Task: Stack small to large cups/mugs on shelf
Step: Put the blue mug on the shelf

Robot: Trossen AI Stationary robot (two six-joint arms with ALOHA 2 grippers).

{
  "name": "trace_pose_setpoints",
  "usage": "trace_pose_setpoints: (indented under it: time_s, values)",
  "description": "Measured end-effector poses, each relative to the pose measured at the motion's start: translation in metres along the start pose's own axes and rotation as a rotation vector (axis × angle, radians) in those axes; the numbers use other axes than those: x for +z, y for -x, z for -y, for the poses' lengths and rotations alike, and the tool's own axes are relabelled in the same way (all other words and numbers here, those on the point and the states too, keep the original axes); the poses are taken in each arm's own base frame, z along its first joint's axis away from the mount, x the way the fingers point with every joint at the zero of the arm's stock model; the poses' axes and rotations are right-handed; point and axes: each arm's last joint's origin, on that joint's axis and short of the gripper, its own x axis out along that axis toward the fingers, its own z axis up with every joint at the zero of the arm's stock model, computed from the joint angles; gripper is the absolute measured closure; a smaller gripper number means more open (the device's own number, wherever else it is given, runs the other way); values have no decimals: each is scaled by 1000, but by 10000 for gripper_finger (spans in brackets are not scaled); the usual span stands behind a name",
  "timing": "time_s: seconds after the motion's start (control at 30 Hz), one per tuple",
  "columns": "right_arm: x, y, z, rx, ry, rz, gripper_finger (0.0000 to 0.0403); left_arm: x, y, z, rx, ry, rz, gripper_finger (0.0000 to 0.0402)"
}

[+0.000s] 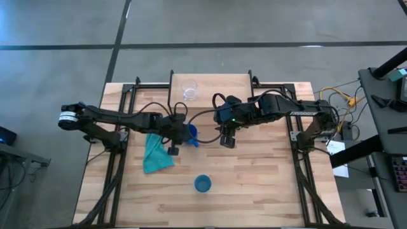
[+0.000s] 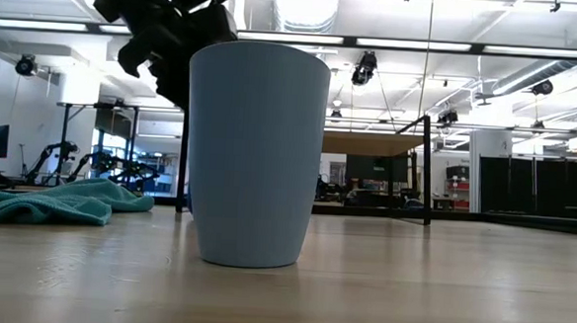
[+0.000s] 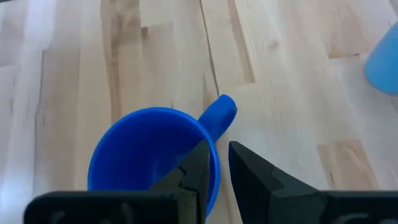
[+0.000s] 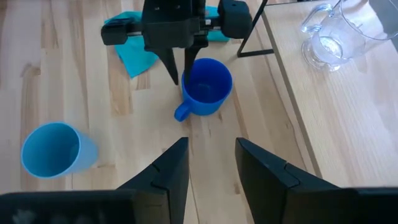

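Observation:
The dark blue handled mug (image 1: 191,134) (image 4: 208,87) stands on the table's middle, with my left gripper (image 3: 217,149) (image 4: 179,71) part open around its rim from above. The lighter blue handleless cup (image 1: 202,184) (image 2: 255,155) stands upright nearer the near edge. The clear glass cup (image 1: 189,90) (image 4: 329,37) stands on the shelf (image 1: 216,83) at the far edge. My right gripper (image 4: 211,162) (image 1: 226,140) hovers open just right of the mug and touches nothing. My left gripper is around the mug's rim (image 3: 214,171) beside the handle (image 3: 221,112), one finger (image 3: 198,163) inside the mug and one (image 3: 252,168) outside. The fingers point down from above. The mug is upright, and its bottom seems to rest on the table.
A teal cloth (image 1: 156,152) (image 2: 49,203) lies crumpled left of the mug, under the left arm. The shelf's black legs (image 4: 249,37) stand just beyond the mug. Bare wood lies between the mug and the light blue cup.

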Motion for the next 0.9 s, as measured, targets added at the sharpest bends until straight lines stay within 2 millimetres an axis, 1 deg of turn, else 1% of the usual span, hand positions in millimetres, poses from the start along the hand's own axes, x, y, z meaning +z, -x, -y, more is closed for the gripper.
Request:
trace_pose_setpoints:
  time_s: [0.13,0.3,0.5,0.9]
  values:
    - [0,0,0,0,1,0,277,0,0,1,-38,1,8,354]
    - [0,0,0,0,1,0,277,-3,-3,-3,-32,13,-9,354]
    - [0,0,0,0,0,0,277,-6,-13,-9,-23,39,-40,354]
    - [0,0,0,-1,0,-2,277,-6,-14,-10,-22,42,-38,354]
